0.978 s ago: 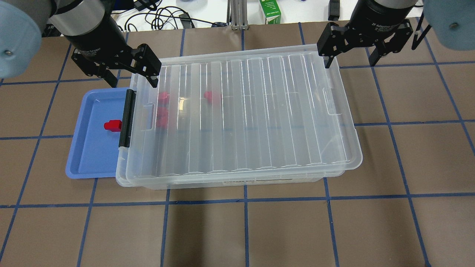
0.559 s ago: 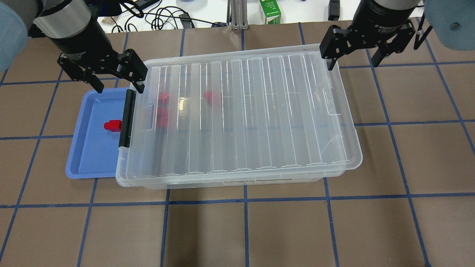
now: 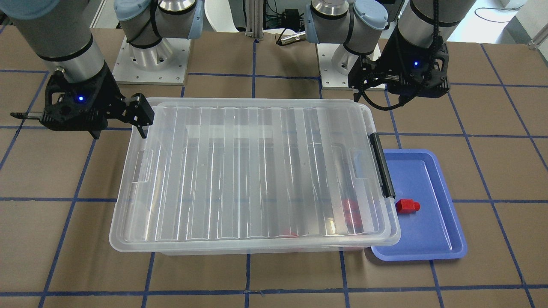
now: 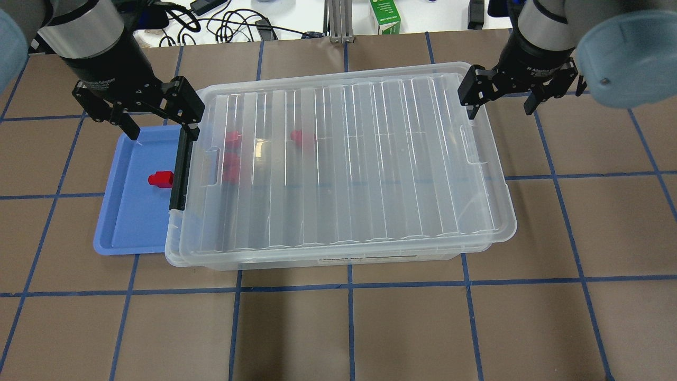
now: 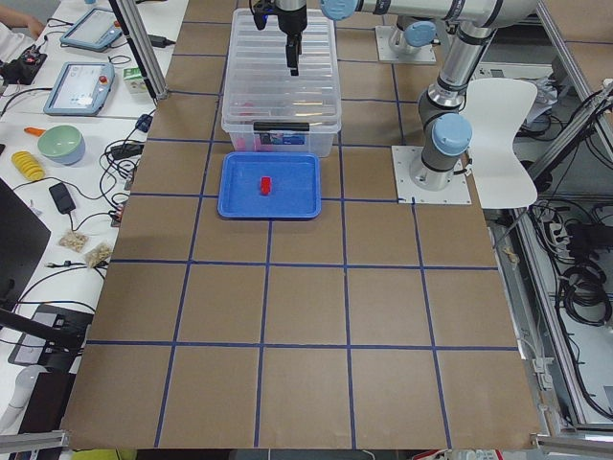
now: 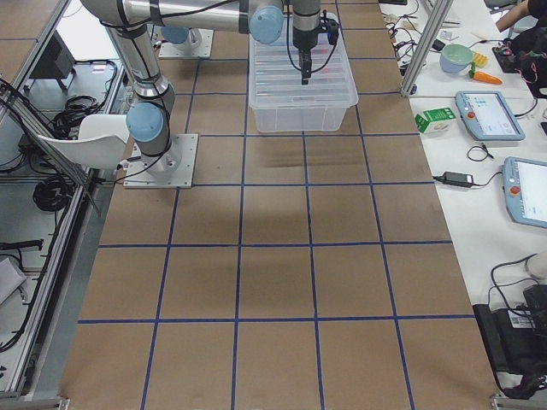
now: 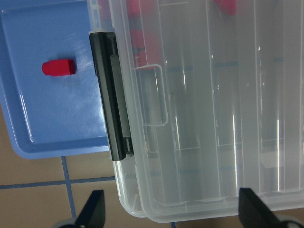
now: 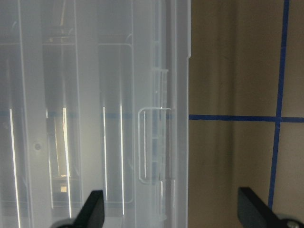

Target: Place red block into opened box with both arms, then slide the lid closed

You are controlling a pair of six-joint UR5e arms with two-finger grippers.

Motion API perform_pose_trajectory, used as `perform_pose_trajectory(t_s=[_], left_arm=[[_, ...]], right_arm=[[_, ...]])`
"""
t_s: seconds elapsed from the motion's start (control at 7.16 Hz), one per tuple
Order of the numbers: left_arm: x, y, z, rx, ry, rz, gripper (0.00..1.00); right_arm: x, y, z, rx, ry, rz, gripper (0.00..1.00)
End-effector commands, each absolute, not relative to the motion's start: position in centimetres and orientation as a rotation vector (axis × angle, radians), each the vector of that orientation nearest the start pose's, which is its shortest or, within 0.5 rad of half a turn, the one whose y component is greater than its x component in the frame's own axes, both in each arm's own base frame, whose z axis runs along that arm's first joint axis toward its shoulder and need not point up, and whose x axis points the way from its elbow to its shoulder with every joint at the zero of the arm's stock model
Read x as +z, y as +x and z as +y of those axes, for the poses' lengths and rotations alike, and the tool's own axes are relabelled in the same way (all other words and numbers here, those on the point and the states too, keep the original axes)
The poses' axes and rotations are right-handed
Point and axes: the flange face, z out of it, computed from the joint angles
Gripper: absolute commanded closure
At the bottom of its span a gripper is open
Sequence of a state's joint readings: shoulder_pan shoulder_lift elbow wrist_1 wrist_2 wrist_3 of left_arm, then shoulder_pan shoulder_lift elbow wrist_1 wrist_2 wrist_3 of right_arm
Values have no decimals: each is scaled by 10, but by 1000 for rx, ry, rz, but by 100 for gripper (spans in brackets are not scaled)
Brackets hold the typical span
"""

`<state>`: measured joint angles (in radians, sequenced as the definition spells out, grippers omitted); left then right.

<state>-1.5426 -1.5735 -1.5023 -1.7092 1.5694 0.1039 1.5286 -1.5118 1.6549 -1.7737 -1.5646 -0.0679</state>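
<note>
White print on the right pincer [image 4: 500,108] reads roughly "Adaptive" to me; that on the left pincer [image 4: 162,129] is blurred. The carton [image 4: 384,16] at twelve o'clock and the label [image 4: 365,259] on the box [image 4: 264,263] bear lettering I cannot read.

Clear box [image 5: 281,113], red block [image 5: 265,183] on blue tray [image 5: 239,195]

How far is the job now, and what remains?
Done: red blocks lie inside the box, and the lid covers it. In hand: nothing; left gripper and right gripper hover open above the lid's short ends. Left: perhaps the one red block on the blue tray.
</note>
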Motion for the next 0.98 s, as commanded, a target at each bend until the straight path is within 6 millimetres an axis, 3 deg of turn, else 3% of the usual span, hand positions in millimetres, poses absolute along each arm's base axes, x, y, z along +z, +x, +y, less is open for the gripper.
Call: perform_pose_trajectory(t_s=[0.0, 0.42, 0.56, 0.84], left_arm=[[501, -116, -495, 117, 101, 3149, 0], [494, -50, -519, 65, -109, 3160, 0], [489, -41, -523, 72, -162, 3156, 0], [480, -6, -534, 56, -498, 3118, 0]], right_arm=[[375, 86, -539, -102, 11, 3139, 0], [355, 85, -551, -104, 4, 3138, 0], [354, 83, -551, -104, 4, 3138, 0], [347, 82, -555, -87, -27, 3140, 0]])
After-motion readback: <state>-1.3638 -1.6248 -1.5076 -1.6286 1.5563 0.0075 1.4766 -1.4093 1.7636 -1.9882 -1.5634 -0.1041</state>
